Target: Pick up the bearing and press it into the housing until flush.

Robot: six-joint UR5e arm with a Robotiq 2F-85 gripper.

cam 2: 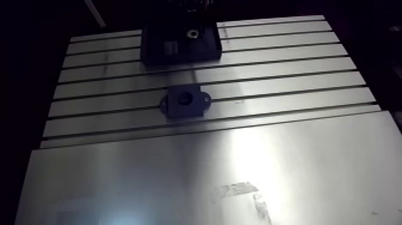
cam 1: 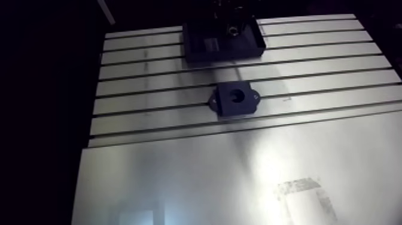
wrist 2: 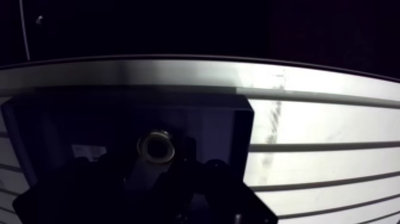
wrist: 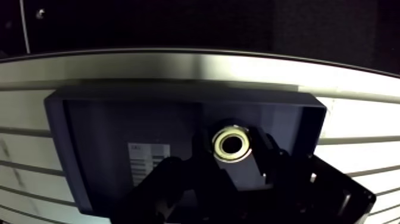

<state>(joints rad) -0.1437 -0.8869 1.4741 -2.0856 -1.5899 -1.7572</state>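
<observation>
Bearing (wrist: 232,145), a small shiny metal ring, is held over the dark square tray (wrist: 56,149) on the grooved metal worktop (cam 1: 179,179). The black hand (wrist: 229,159) is closed on it, one finger on each side. The dark housing block (cam 1: 234,99) sits well apart.

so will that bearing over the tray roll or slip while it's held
The bearing is a shiny metal ring, so probably stiff, dense and slippery. It is held in the fingers over the tray, hole up, so it likely won't roll unless let go.
</observation>
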